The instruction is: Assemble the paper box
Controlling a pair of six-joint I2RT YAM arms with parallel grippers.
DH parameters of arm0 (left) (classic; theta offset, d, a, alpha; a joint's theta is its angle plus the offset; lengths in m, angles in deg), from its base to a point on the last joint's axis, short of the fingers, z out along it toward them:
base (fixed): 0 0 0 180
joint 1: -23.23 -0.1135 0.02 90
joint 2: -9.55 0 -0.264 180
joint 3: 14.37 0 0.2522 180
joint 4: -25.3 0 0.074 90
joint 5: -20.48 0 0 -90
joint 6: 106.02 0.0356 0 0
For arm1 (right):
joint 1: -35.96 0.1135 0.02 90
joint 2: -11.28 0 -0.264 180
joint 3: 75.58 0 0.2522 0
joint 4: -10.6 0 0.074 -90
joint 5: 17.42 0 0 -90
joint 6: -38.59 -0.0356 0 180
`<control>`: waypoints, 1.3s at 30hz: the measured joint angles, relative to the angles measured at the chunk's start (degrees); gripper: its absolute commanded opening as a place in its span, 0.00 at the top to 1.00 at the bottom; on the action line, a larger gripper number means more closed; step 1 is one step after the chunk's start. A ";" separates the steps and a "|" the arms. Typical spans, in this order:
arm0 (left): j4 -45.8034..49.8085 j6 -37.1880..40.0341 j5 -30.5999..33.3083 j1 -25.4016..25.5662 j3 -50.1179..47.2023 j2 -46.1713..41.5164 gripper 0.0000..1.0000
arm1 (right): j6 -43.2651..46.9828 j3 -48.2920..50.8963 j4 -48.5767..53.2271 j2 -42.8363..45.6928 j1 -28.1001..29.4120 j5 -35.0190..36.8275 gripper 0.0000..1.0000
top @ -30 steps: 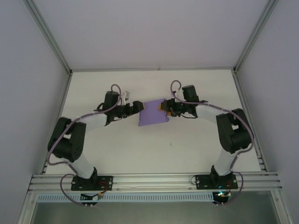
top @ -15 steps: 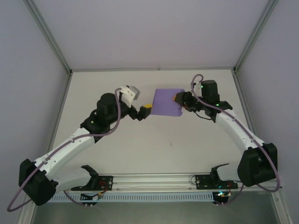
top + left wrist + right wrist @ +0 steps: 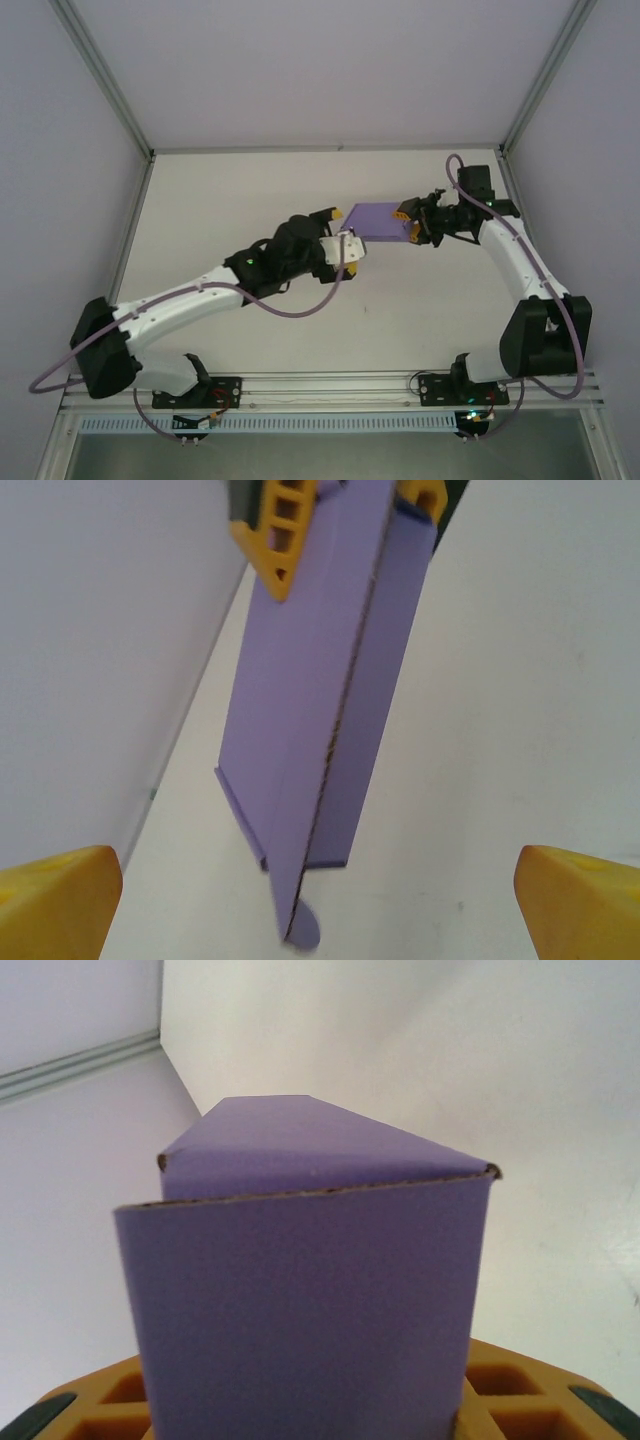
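the box point(image 3: 378, 222) is folded purple card, held on edge over the far half of the table point(image 3: 430, 310), a little right of the table's middle. from the left wrist the box point(image 3: 320, 730) reads as a long flat panel with a narrower panel folded along a crease beside it, and a small rounded tab point(image 3: 305, 927) at the near end. whether its lower edge touches the table i cannot tell.

the right gripper point(image 3: 408, 225) is clamped on the end of the box nearer the table's right edge, one yellow finger on each face. in the right wrist view the box point(image 3: 310, 1290) rises from between the pads point(image 3: 100, 1410).

the left gripper point(image 3: 343, 232) sits just beside the other end of the box, over the table's middle. its jaws are spread wide, and its fingers point(image 3: 60, 895) stand well apart from the card, holding nothing.
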 measured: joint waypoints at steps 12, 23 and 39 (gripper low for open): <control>-10.88 9.35 10.08 0.09 0.04 10.99 0.07 | -0.87 -1.44 6.36 -3.87 0.00 -5.09 0.63; -11.23 10.12 9.86 -0.24 0.15 12.72 0.49 | 1.25 -3.37 8.61 -5.11 -0.04 -6.25 0.53; 7.74 4.17 3.45 -4.33 6.25 11.96 0.55 | 9.09 0.85 -0.68 0.90 -0.02 7.50 0.00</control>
